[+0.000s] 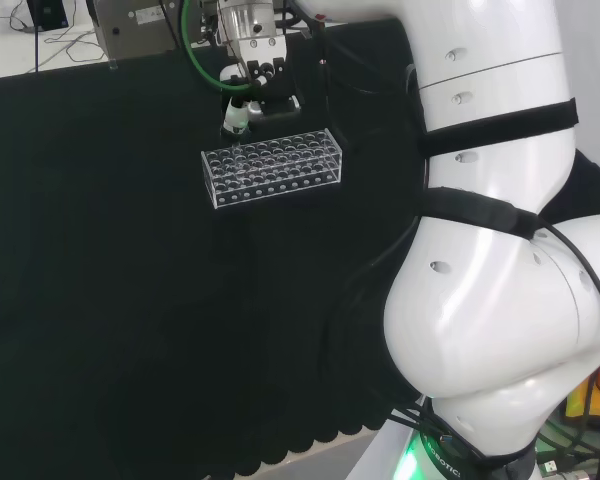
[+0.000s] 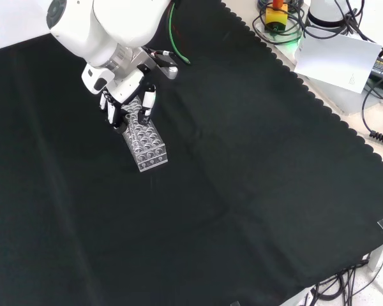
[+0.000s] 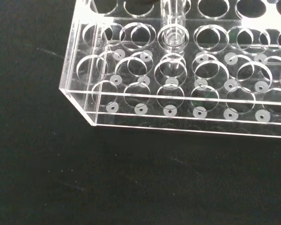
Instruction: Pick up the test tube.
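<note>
Black cloth (image 2: 242, 191) covers my whole bench, scalloped along its edge in the front view. Over it, in the head view, my arm's white links (image 1: 500, 250) bulk from about two o'clock down to five.

Next in size is the clear plastic rack (image 1: 270, 168), a long block of round holes lying flat on the cloth, at roughly eleven o'clock from centre in the head view and ten o'clock in the front view. In the front view the rack (image 2: 147, 143) runs lengthwise away from the hand toward five o'clock.

The hand (image 2: 124, 102) sits over the rack's far end in the front view, at about eleven o'clock of it, its black and white fingers (image 2: 148, 105) pointing down and partly curled over the top row of holes. I cannot tell whether they touch or pinch anything.

The test tube (image 3: 173, 28) shows in the wrist view as a clear tube standing upright in a hole near the rack's end, a few holes in from the corner; its top is cut off.
</note>
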Motion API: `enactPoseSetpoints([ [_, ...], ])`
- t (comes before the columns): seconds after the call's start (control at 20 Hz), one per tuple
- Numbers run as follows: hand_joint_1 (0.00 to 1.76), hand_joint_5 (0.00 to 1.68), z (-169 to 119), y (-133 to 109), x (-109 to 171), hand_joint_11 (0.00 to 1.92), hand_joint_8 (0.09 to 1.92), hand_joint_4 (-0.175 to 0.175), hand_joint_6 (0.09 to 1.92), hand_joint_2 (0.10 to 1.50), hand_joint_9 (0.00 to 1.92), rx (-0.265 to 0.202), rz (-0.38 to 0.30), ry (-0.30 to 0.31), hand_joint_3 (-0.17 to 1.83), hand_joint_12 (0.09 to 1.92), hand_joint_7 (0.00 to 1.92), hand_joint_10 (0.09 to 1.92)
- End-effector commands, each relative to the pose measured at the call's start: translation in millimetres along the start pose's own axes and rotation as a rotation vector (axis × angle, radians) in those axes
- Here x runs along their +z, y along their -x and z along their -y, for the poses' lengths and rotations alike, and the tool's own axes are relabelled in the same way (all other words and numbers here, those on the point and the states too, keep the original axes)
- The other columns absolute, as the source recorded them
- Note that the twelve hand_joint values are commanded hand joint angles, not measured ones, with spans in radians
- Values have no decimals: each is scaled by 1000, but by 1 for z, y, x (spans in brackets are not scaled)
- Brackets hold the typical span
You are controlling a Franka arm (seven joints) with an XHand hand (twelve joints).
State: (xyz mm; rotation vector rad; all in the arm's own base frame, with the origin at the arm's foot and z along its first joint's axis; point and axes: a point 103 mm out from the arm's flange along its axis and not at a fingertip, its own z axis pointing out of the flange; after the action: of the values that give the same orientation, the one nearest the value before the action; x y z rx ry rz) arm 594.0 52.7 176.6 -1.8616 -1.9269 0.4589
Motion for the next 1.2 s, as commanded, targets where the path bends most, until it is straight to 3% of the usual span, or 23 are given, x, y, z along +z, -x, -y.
enactPoseSetpoints([
  [0.05, 1117, 711, -5, -6, 2, 588, 797, -175, 764, 1056, 1036, 13, 12, 12, -175, 1355, 1115, 679],
  [0.25, 1164, 936, -10, -14, 1, 728, 709, -175, 762, 1076, 1197, 20, 27, 48, -143, 1287, 1285, 613],
  [0.3, 1209, 1014, -11, -15, 2, 769, 718, -175, 768, 1077, 1239, 20, 31, 62, -115, 1268, 1255, 595],
  [0.5, 1299, 1214, -12, -18, 0, 1146, 619, -175, 595, 1077, 1441, 22, 64, 120, -165, 1022, 1272, 549],
  [0.6, 1338, 1240, -13, -19, -1, 1239, 662, -175, 556, 1069, 1470, 28, 75, 133, -173, 912, 1274, 412],
  [0.8, 1232, 1288, -14, -21, -4, 1335, 652, -175, 500, 1070, 1617, 34, 85, 142, -175, 825, 1592, 411],
  [1.2, 1227, 1345, -12, -17, -5, 1367, 589, -175, 401, 1054, 1670, 37, 70, 129, -175, 797, 1676, 381],
])
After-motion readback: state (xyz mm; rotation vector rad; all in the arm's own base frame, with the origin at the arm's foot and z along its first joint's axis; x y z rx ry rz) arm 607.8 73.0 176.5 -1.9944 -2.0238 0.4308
